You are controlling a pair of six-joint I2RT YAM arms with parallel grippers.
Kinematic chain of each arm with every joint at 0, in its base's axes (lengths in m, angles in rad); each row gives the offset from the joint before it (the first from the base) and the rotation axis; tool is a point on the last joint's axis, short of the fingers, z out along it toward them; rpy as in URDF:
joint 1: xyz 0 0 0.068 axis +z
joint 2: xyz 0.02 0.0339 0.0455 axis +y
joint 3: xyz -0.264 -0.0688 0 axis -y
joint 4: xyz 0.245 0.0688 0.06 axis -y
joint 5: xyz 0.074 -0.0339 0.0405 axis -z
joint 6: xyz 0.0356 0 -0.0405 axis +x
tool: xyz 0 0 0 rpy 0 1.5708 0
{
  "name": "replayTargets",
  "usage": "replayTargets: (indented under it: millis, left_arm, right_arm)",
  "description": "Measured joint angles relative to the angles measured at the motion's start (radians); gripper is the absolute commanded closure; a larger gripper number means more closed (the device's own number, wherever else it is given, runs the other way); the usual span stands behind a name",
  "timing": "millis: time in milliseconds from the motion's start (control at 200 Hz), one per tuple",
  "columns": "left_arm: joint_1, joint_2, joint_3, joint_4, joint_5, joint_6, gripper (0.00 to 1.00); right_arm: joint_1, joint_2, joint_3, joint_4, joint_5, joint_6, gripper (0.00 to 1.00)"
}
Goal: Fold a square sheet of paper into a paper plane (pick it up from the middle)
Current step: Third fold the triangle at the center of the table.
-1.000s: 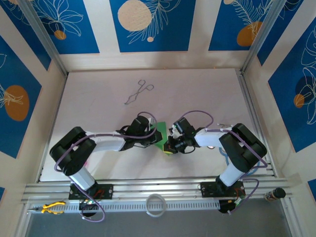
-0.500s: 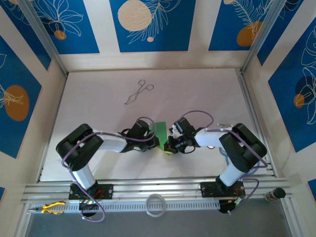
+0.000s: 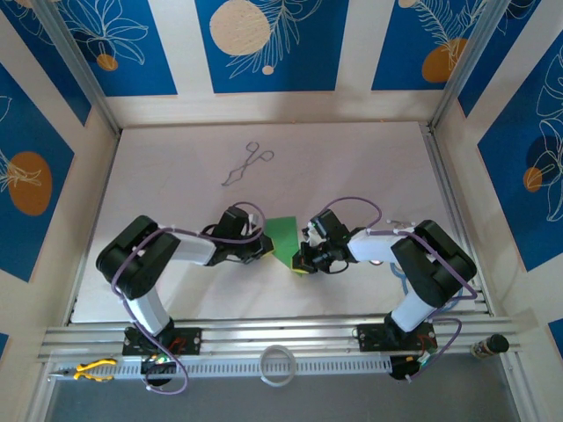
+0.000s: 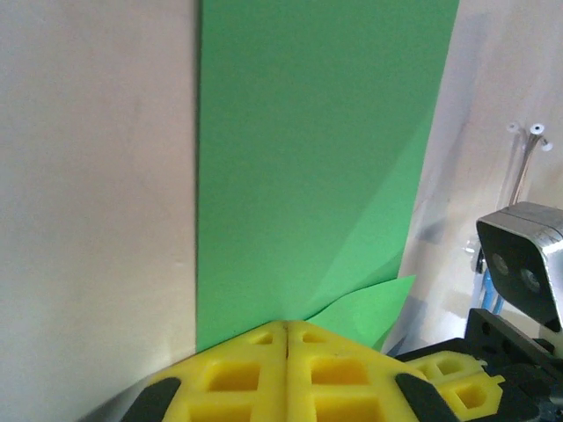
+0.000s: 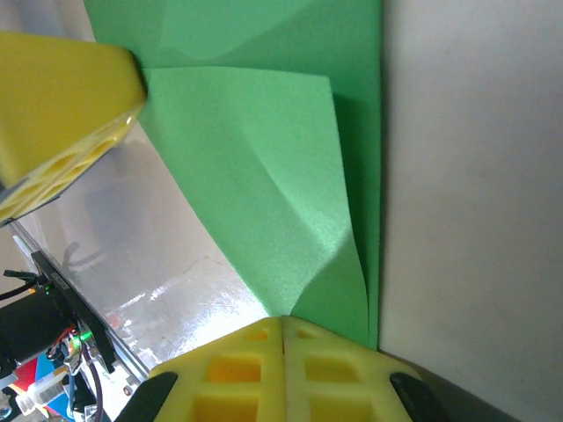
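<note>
White table [image 3: 352, 167], blue floral wall panels [image 3: 264, 44]

Bright, even overhead light fills the top view, and soft, faint shadows lie on the worktop [image 3: 352, 167]. The right wrist view shows white glare on the worktop, and the close green paper [image 5: 264, 176] looks soft.

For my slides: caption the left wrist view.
Shut yellow fingers of the left gripper at the edge of the folded green paper on the pale table.

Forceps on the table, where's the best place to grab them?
I'd pinch the forceps across the thin shanks near their middle, coming straight down from above: they lie flat and slanted on the table, and the shanks sit close together there.
</note>
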Motion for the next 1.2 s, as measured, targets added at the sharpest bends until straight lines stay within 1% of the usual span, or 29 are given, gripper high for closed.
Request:
replayTargets:
  millis: [140,235,440,575,780,1010,1201]
  left_arm:
    - [0.023,-0.021,0.033,-0.11,-0.028,0.046,1.0]
    - [0.031,-0.043,0.04,-0.159,-0.048,0.071,0.97]
    - [0.03,-0.112,0.052,-0.175,-0.039,0.119,0.94]
    - [0.014,-0.125,0.078,-0.165,-0.016,0.135,0.93]
    - [-0.016,-0.077,0.112,-0.142,0.019,0.144,0.93]
    - [-0.017,0.001,0.117,-0.182,0.019,0.171,0.96]
    - [-0.017,0.02,0.117,-0.202,0.008,0.171,0.97]
  right_arm:
    - [0.0,0.0,0.0,0.0,0.0,0.0,0.99]
    - [0.0,0.0,0.0,0.0,0.0,0.0,0.99]
    - [0.0,0.0,0.0,-0.002,0.0,0.0,0.99]
    - [0.0,0.0,0.001,-0.004,0.0,-0.004,0.99]
    - [-0.002,0.0,0.012,-0.027,0.0,-0.011,0.98]
    - [-0.002,0.0,0.031,-0.065,0.005,-0.022,0.96]
    - [-0.003,-0.003,0.06,-0.095,0.007,-0.023,0.93]
